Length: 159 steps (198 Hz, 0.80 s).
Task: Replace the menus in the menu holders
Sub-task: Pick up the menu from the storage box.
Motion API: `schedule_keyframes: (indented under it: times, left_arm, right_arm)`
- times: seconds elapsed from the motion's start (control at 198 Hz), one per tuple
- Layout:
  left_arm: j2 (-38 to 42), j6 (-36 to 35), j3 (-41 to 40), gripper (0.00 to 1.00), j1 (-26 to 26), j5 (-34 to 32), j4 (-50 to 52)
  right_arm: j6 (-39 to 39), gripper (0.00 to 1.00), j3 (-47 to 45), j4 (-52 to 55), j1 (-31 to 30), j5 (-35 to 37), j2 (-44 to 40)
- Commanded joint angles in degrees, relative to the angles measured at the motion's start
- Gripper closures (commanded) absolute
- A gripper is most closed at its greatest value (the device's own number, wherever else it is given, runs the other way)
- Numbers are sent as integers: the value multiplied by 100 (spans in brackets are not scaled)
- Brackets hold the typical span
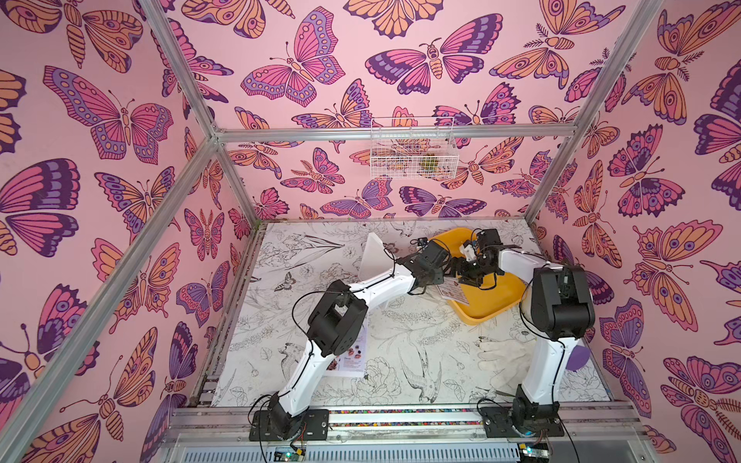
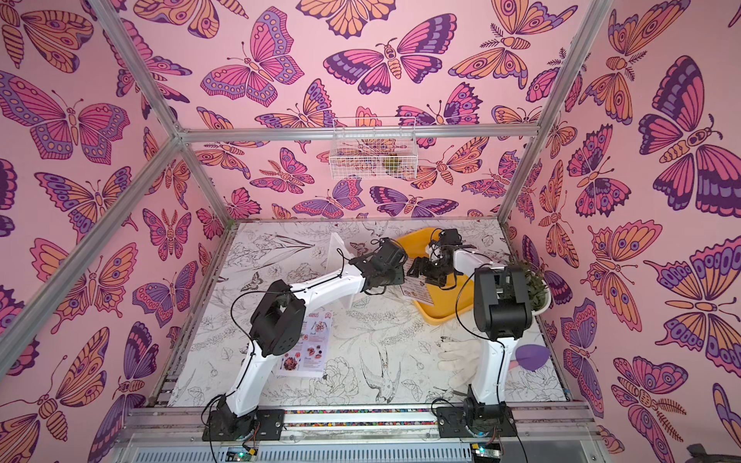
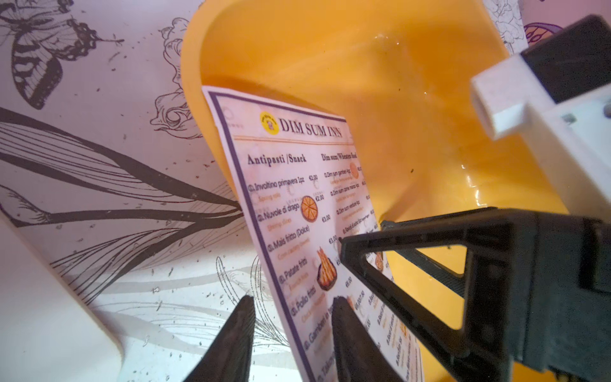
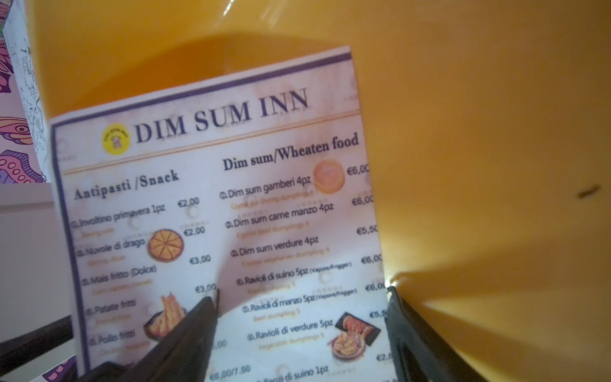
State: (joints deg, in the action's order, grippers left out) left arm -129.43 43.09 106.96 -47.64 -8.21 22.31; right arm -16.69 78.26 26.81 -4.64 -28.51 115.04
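The cell is enclosed by pink butterfly-printed walls point(image 1: 320, 60). Its floor is a white worktop point(image 1: 401, 332) printed with black line drawings of flowers and birds. A yellow plastic tray point(image 1: 497, 298) is set at the far right of the worktop. An upright clear acrylic menu holder point(image 1: 375, 256) stands to the left of the tray, apart from it. A white food-photo menu sheet point(image 2: 310, 348) lies flat on the near left, partly under the left arm. The white DIM SUM INN menu sheet point(image 3: 297, 198) lies tilted across the tray rim, with one long edge overhanging the worktop.

The left fingers point(image 3: 241, 337) are set apart on either side of that overhanging edge; no grip is made yet. The right fingers point(image 4: 191, 330) are spread wide over the sheet, and nothing is held.

The step in hand is judged to be pickup of the DIM SUM INN menu sheet. For the next move, the edge must be clamped, the right fingers lifted clear, and the sheet carried to the holder.
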Motion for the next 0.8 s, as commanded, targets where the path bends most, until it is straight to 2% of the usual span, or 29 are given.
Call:
schedule_keyframes:
  times: [0.0, 0.137, 0.263, 0.516, 0.799]
  left_arm:
    - [290, 33, -51, 68, 26, -38, -71]
    - [301, 101, -50, 77, 26, 33, -111]
    - [306, 155, -52, 79, 26, 56, -131]
    - [315, 239, -29, 92, 26, 230, -170]
    - [477, 263, -37, 97, 26, 441, -257]
  right_arm:
    - [-1, 18, -109, 271, -35, 185, -69]
    - [8, 18, -114, 277, -35, 202, -111]
    - [-1, 18, -103, 279, -36, 205, -141]
    - [-32, 17, -37, 287, -19, 212, -268]
    - [-128, 15, -108, 305, 203, 235, -824]
